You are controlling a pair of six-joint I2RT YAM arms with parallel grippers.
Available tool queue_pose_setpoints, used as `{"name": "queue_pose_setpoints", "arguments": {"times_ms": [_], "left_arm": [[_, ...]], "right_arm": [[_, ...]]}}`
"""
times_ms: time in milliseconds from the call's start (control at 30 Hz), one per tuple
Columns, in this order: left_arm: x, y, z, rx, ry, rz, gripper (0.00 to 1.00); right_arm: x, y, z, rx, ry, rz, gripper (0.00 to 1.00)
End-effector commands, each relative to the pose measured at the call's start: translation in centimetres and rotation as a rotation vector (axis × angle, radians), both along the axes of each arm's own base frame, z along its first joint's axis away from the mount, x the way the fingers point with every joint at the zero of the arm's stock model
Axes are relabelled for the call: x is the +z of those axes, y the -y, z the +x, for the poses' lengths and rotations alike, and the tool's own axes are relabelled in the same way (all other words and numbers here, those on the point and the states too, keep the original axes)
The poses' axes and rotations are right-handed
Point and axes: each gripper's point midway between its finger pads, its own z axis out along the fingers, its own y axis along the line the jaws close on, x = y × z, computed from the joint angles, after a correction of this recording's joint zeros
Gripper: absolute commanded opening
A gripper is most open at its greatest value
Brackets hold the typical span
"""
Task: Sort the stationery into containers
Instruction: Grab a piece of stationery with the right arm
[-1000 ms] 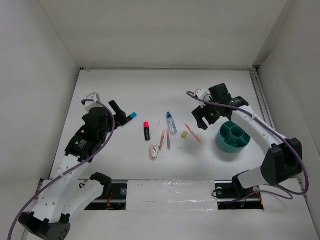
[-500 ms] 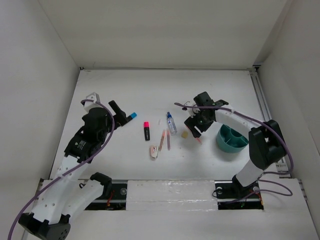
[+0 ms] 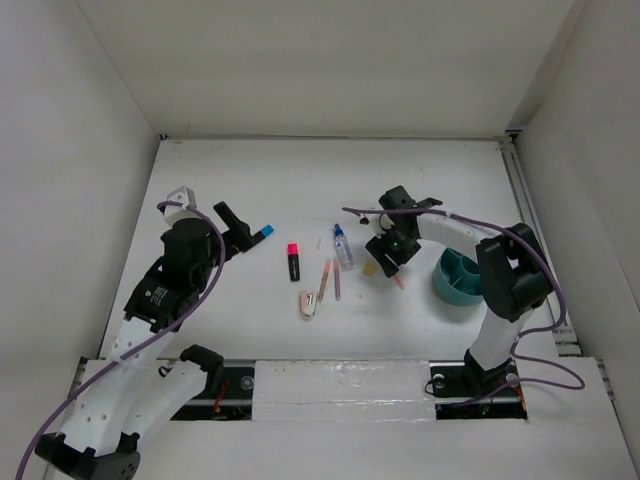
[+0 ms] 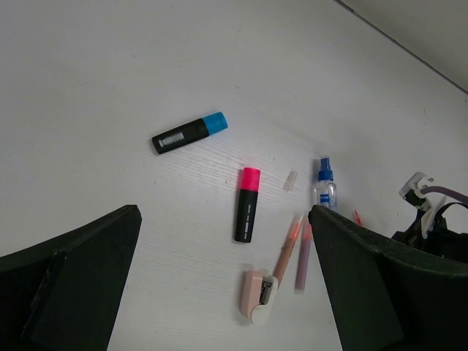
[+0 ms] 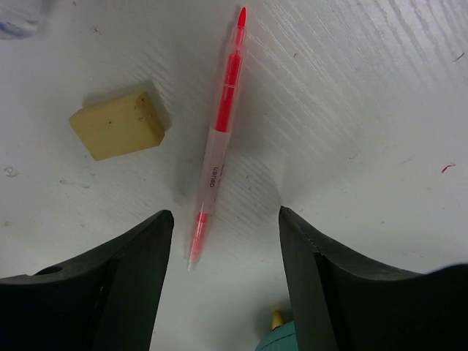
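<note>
Straddles, with right end effector [image 5: 223,219] unclenched and empty, the thin red-and-clear plastic pen [image 5: 219,146] lying flat on the white bench [image 5: 365,110] just beside the tan eraser block [image 5: 118,124]; probably light, stiff, slick and apt to roll, so best pinched across the clear mid-barrel.

Matt white table [image 5: 351,88] with fine wood-like grain, frosted translucent plastic on the red pen [image 5: 219,146], dull speckled rubbery tan eraser [image 5: 118,124], smooth black plastic on the blue-capped highlighter [image 4: 189,133] and pink-capped highlighter [image 4: 247,205], clear plastic bottle [image 4: 325,191], smooth teal plastic organiser cup [image 3: 443,288].
</note>
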Motion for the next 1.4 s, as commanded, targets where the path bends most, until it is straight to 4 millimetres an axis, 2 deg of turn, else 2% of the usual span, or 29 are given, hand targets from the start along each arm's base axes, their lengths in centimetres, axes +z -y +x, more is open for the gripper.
{"name": "queue_pose_setpoints", "arguments": {"times_ms": [0,100,267,500,733,833,1067,1100,1133,1267,1300,1333,1367], "left_arm": [[1.3,0.2,0.1,-0.011,0.050,-0.013,1.00],[1.3,0.2,0.1,-0.011,0.050,-0.013,1.00],[1.3,0.2,0.1,-0.011,0.050,-0.013,1.00],[1.7,0.1,0.0,-0.014,0.067,-0.012,1.00],[1.7,0.3,0.0,-0.023,0.065,-0.015,1.00],[1.7,0.3,0.0,-0.023,0.065,-0.015,1.00],[1.7,0.3,0.0,-0.023,0.065,-0.015,1.00],[1.7,0.3,0.0,-0.023,0.065,-0.015,1.00],[1.7,0.3,0.0,-0.023,0.065,-0.015,1.00],[1.9,0.2,-0.1,-0.023,0.074,-0.019,1.00],[1.5,0.2,-0.1,-0.023,0.065,-0.015,1.00],[2.0,0.6,0.0,-0.052,0.085,-0.013,1.00],[2.2,1.1,0.1,-0.072,0.094,-0.026,1.00]], "right_arm": [[1.1,-1.0,1.7,0.007,0.061,0.016,0.66],[0.7,-0.8,1.7,0.004,0.054,0.001,0.66],[-0.6,-0.4,1.5,0.000,0.028,-0.035,0.60],[-0.9,-0.3,1.8,-0.002,0.034,-0.042,0.59],[-1.6,-0.2,2.2,-0.002,0.049,-0.074,0.44],[-1.9,-0.2,2.1,-0.010,0.039,-0.077,0.42],[-1.9,-0.2,2.1,-0.010,0.039,-0.077,0.14],[-1.9,0.1,2.2,-0.020,0.039,-0.077,0.04],[-1.9,0.0,2.4,-0.020,0.039,-0.077,0.00],[-1.7,0.5,2.4,-0.037,0.026,-0.061,0.00],[-0.8,-0.2,2.6,-0.031,0.037,-0.023,0.00],[0.4,0.0,3.0,-0.031,0.057,-0.006,0.00],[0.4,0.0,3.0,-0.031,0.057,-0.005,0.00]]}}
